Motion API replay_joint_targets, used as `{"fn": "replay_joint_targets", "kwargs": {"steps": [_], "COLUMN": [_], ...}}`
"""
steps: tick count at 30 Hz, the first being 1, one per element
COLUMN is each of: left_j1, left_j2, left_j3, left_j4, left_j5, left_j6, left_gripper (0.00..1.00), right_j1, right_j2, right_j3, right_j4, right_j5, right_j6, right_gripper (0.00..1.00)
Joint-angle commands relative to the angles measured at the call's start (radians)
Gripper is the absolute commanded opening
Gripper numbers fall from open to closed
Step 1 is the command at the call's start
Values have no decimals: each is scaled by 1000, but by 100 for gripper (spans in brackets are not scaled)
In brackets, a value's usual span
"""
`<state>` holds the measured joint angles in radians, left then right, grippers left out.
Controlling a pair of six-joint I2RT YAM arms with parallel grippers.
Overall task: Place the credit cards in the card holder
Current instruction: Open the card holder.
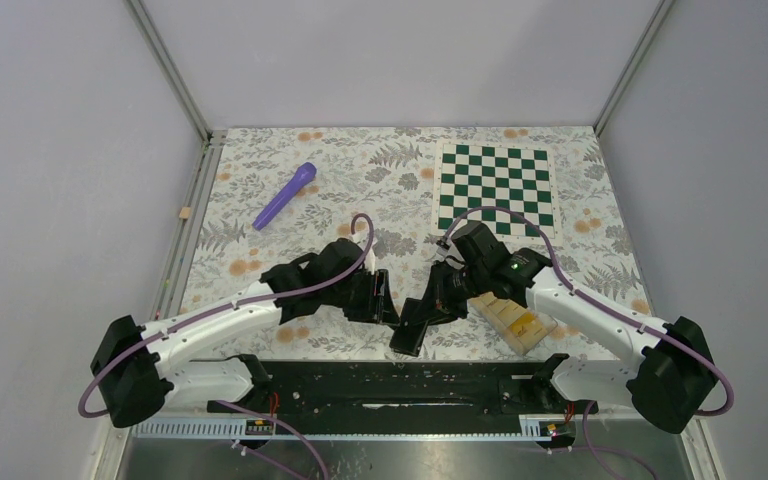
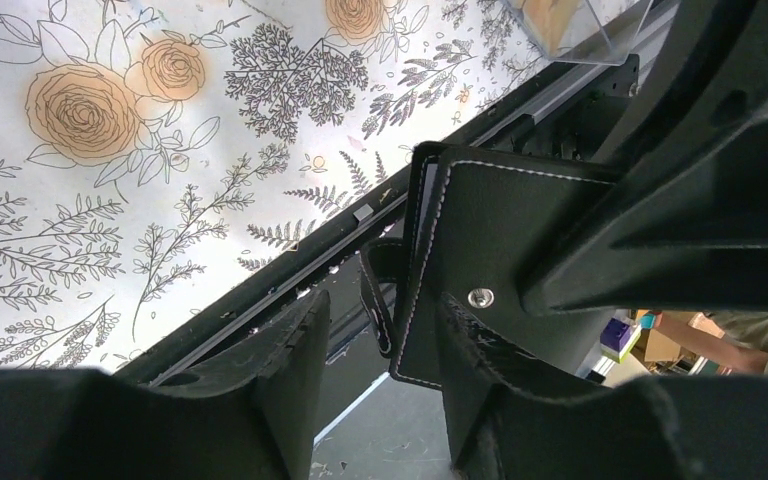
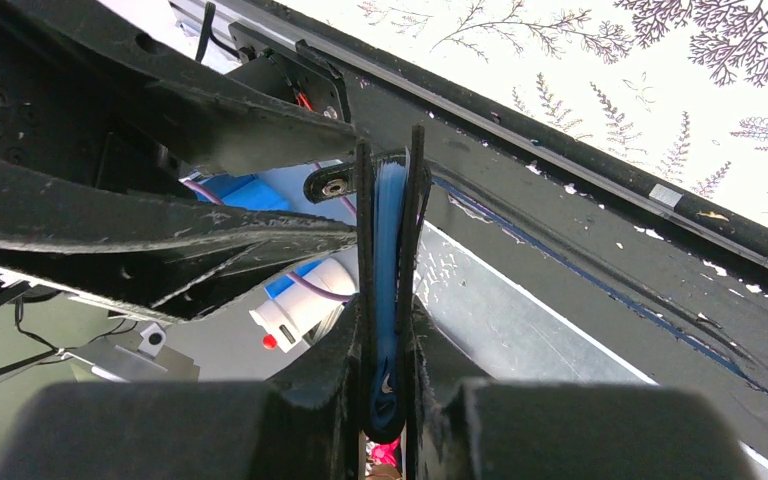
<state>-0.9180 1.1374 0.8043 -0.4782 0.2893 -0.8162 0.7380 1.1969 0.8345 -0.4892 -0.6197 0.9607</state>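
The card holder [image 1: 412, 330], a black folded wallet, hangs tilted over the table's near edge between both grippers. My right gripper [image 1: 440, 298] is shut on it. The right wrist view shows it edge-on [image 3: 390, 240], with blue lining between two black covers, pinched in my right gripper [image 3: 388, 390]. My left gripper [image 1: 388, 298] is open beside it. In the left wrist view the wallet's [image 2: 500, 230] lower corner and snap tab [image 2: 380, 290] sit inside my left gripper [image 2: 380, 390], against one finger [image 2: 470, 380]. Yellow credit cards [image 1: 512, 318] lie in a clear box to the right.
The clear box [image 2: 600, 35] lies at the table's front right. A green-and-white chessboard [image 1: 492, 185] lies at the back right. A purple pen-like object [image 1: 285, 195] lies at the back left. A black rail [image 1: 400, 385] runs along the near edge.
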Motion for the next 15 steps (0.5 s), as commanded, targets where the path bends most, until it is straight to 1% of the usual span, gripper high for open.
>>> {"fn": "replay_joint_targets", "kwargs": {"steps": [1, 3, 5, 10, 13, 15], "left_j1": [2, 2, 1, 1, 2, 2], "left_j2": [28, 41, 50, 57, 44, 30], "left_j3": [8, 12, 17, 16, 4, 3], "left_j4": [68, 68, 69, 67, 62, 41], "left_j5": [35, 35, 36, 36, 28, 10], "left_j6": [17, 24, 29, 33, 31, 30], "left_gripper": [42, 40, 35, 17, 2, 0], "right_j1": [4, 4, 4, 4, 4, 3], "right_j2": [-13, -15, -16, -16, -14, -12], "right_j3": [46, 46, 46, 46, 48, 49], "right_j4": [-8, -9, -9, -7, -8, -8], "right_j5": [-29, -29, -29, -28, -25, -23], "right_j6": [-5, -4, -4, -3, -4, -10], "right_gripper": [0, 0, 0, 0, 0, 0]}}
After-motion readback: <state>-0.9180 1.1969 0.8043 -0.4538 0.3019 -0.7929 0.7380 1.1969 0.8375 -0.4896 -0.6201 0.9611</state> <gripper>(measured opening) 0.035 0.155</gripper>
